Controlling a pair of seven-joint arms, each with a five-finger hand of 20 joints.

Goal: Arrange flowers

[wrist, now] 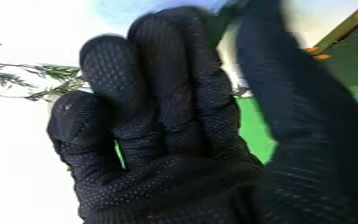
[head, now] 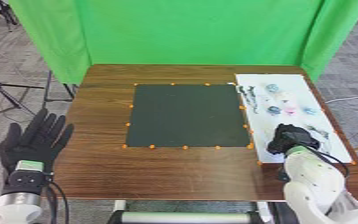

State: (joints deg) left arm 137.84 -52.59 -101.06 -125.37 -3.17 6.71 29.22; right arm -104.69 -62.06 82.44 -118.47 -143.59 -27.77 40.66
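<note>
My left hand is at the left table edge, open with its fingers straight. My right hand is over the near part of a white board. Just beyond it on the board lie a blue flower and a pale pink-and-white one. Another blue flower is farther back, and a light blue one is to the right. In the right wrist view my right hand has loosely bent fingers, with the thumb apart. A blurred blue patch shows past the fingertips; a leafy sprig lies beside them.
A dark square mat edged with orange dots covers the middle of the brown table. Dark sprigs lie along the board's left side. A green curtain hangs behind the table.
</note>
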